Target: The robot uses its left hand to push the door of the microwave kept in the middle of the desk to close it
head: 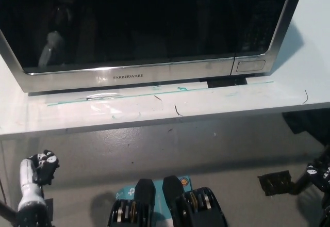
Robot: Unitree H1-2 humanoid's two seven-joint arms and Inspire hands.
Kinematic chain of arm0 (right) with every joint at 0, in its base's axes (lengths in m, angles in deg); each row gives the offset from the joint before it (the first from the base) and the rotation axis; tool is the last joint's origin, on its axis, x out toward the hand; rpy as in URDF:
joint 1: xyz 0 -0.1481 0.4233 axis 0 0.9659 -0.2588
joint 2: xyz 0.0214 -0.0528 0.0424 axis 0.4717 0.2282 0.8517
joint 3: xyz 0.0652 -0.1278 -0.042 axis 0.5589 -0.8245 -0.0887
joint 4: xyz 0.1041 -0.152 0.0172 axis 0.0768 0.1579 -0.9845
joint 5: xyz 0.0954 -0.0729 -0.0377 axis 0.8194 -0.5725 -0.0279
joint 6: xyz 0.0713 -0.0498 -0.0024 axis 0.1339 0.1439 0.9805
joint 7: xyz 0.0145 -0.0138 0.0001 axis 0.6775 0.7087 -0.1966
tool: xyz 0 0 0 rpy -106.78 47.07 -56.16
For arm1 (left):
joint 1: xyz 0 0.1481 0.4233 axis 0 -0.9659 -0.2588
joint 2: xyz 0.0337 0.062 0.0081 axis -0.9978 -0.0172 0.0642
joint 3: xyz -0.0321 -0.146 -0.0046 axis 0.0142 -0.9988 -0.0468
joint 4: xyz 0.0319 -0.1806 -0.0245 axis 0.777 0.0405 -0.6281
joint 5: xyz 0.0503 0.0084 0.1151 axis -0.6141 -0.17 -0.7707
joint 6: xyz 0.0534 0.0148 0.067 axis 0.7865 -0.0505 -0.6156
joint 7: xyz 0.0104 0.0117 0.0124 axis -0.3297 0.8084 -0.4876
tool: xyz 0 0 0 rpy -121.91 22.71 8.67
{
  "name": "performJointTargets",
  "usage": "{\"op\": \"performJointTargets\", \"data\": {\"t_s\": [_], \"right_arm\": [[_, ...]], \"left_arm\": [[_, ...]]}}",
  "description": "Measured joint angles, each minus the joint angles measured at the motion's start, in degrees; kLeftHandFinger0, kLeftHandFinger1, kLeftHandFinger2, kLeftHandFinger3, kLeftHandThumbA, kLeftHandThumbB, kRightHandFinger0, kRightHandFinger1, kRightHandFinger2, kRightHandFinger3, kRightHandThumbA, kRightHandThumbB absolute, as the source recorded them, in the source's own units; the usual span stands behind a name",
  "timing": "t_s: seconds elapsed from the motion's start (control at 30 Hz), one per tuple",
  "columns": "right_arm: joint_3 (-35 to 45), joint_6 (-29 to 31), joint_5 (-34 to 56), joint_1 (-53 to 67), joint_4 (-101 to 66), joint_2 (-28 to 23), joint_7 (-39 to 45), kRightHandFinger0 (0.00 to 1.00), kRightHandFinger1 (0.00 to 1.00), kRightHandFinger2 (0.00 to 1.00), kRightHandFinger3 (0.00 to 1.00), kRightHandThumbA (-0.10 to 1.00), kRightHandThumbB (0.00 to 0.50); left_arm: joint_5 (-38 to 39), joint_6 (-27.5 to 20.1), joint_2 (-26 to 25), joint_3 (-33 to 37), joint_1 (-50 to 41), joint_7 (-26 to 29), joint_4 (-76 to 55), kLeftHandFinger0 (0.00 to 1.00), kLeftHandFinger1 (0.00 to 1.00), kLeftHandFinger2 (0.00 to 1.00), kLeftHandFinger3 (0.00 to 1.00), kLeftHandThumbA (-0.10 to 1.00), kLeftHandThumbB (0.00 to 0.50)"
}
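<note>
Left hand (37, 169) hung low at lower left, well clear of the desk (154, 108), fingers curled in and holding nothing. Microwave (144, 31) sat mid-desk; its door (129, 26) looked flush with the front, so judged closed.

Risk: if the latch had not caught, the door could spring back open; no hand was near enough to catch it.

Pose: forearm upright, knuckles toward the desk edge. Right hand (317, 174) rested at lower right edge, mostly out of frame; could not tell its state.
</note>
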Motion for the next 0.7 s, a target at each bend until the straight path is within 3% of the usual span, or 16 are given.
{"op": "performJointTargets", "data": {"t_s": [0.13, 0.4, 0.5, 0.57, 0.63, 0.7], "right_arm": [[0.00, -0.04, 0.00, -0.32, 0.23, -0.08, -0.01, 0.66, 0.70, 0.76, 0.85, 0.52, 0.000], [0.02, -0.03, 0.01, -1.36, 0.52, -0.07, -0.06, 0.58, 0.61, 0.68, 0.78, 0.44, 0.000], [0.13, -0.04, 0.06, -1.58, 0.68, -0.06, -0.20, 0.60, 0.65, 0.73, 0.82, 0.45, 0.000], [0.10, -0.05, 0.05, -1.71, 0.82, -0.06, -0.25, 0.62, 0.66, 0.73, 0.81, 0.46, 0.000], [0.09, -0.04, 0.07, -1.86, 0.82, -0.05, -0.28, 0.62, 0.64, 0.70, 0.78, 0.41, 0.000], [0.14, -0.04, 0.10, -2.05, 0.83, -0.05, -0.32, 0.63, 0.64, 0.71, 0.79, 0.41, 0.000]], "left_arm": [[2.73, 1.89, -0.01, -0.21, 0.61, -0.08, 0.78, 0.18, 0.16, 0.27, 0.45, -0.10, 0.001], [5.14, 2.77, -1.34, 1.40, 1.49, -0.19, 4.83, 0.14, 0.17, 0.31, 0.46, -0.10, 0.000], [5.67, 3.11, -1.86, 1.62, 1.82, -0.09, 5.51, 0.12, 0.17, 0.34, 0.47, -0.08, 0.001], [5.96, 3.40, -2.17, 1.76, 2.22, 0.11, 6.27, 0.12, 0.20, 0.41, 0.51, -0.06, 0.003], [6.11, 3.45, -2.56, 2.09, 2.53, 0.13, 7.05, 0.17, 0.32, 0.58, 0.64, 0.02, 0.000], [6.20, 3.45, -3.09, 2.80, 2.55, 0.08, 7.52, 0.29, 0.41, 0.65, 0.70, 0.04, 0.002]]}}
